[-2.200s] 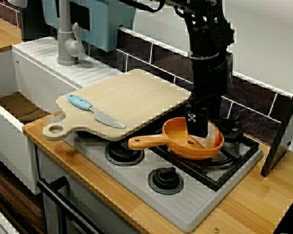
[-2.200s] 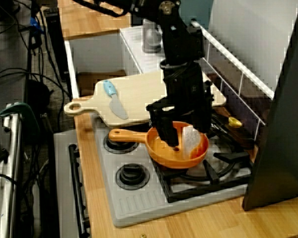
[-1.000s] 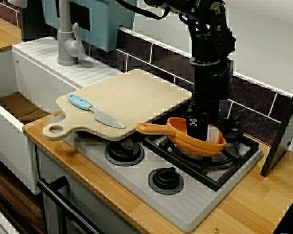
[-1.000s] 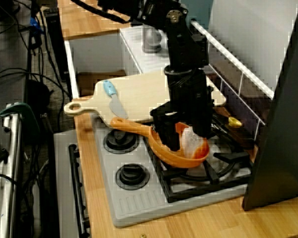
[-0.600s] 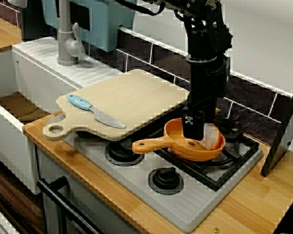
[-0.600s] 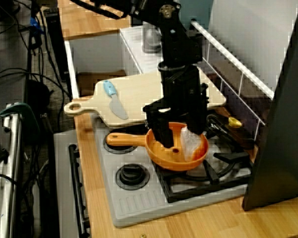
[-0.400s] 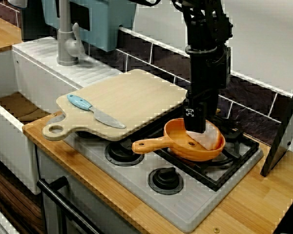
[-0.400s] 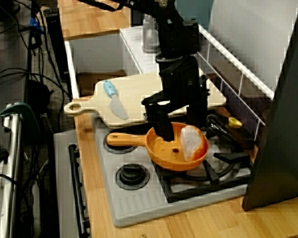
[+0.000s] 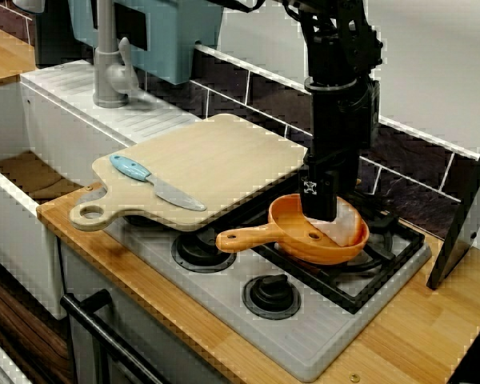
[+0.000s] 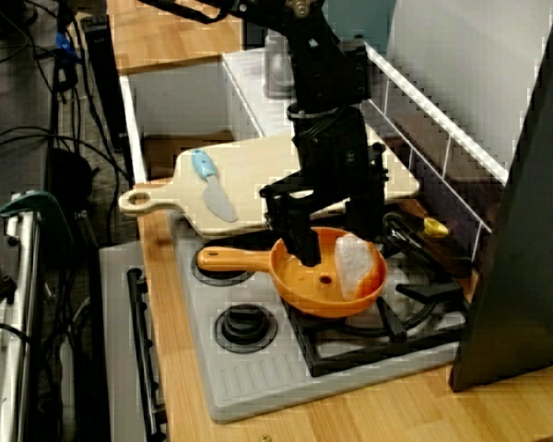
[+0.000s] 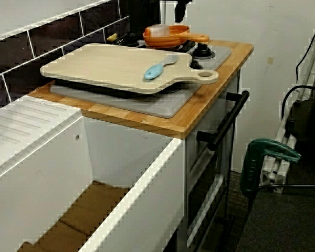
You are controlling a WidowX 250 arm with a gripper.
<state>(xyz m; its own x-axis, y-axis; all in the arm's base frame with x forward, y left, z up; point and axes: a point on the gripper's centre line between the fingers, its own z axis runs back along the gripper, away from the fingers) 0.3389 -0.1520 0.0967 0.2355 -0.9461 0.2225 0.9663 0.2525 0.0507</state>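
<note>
The black gripper is held just above the round orange plastic frying pan. In the higher view from the hob's end its jaws are seen spread wide, one finger over the near part of the bowl and the other towards the far rim, and nothing is held between them. The pan is set level on the black burner grate of the grey hob, with its handle pointed towards the pale wooden cutting board. A white crumpled piece lies inside the pan against the far wall, just beside the far finger.

The work at the pan is judged best done with the jaws kept spread and moved straight up and down, so that neither the rim nor the white piece is dragged and the pan is not tipped on the grate.

Compared with a second ago, the pan is no longer tilted with its handle raised over the board's edge; it has been set flat. Since the last fraction of a second the gripper has hardly been moved. The blue-handled knife on the board has not been moved.
</note>
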